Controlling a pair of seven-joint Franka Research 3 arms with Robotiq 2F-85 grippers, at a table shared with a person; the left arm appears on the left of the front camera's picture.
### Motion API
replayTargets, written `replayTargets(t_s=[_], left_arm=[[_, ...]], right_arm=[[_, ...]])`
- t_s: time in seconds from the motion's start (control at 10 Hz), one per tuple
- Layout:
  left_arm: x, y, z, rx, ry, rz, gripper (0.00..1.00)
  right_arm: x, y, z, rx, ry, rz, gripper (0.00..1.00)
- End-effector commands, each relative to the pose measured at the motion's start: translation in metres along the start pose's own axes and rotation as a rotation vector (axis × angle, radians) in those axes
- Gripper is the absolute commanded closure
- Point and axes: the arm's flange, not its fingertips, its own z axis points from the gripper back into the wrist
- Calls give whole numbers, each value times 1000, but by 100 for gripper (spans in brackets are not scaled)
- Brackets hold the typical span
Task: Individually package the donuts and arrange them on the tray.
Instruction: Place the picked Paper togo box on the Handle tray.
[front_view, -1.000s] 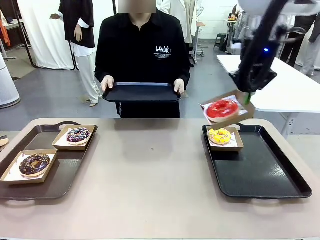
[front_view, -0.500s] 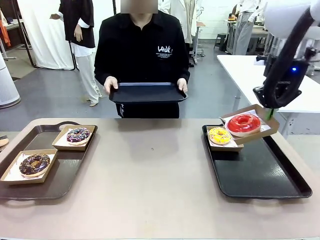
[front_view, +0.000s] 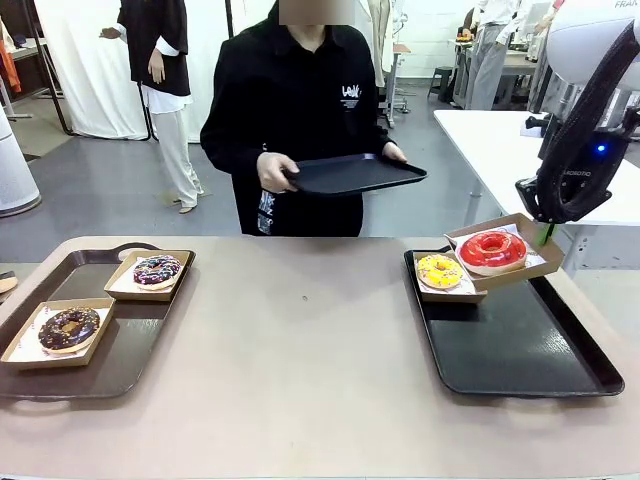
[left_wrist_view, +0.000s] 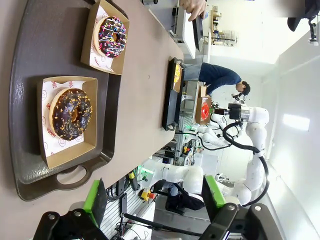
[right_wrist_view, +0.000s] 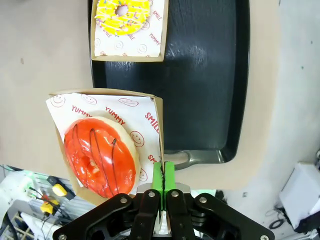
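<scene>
While the right pincer (right_wrist_view: 163, 172) pinches the thin card wall of the red donut's box (front_view: 500, 249) above the black tray's (front_view: 530, 370) 6 o'clock end, its load looks light but tippy, so edge grips suit; the left pincer (left_wrist_view: 152, 200) gapes empty.

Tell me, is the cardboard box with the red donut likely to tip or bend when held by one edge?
Probably. The right gripper pinches only one thin wall of the cardboard box, which hangs tilted, so it may flex. The red donut lies loose on paper and might slide toward the low side.
</scene>
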Motion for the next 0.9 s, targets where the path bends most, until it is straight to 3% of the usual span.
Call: replayTargets(t_s=[0.0, 0.5, 0.8], left_arm=[[-1, -2, 2, -1, -4, 7, 0], [-1, -2, 2, -1, -4, 7, 0], [-1, -2, 2, -1, -4, 7, 0]], right_arm=[[-2, -1, 1, -10, 6, 2, 99], [0, 0, 0, 0, 2, 0, 99], [-12, -15, -27, -102, -131, 9, 99]])
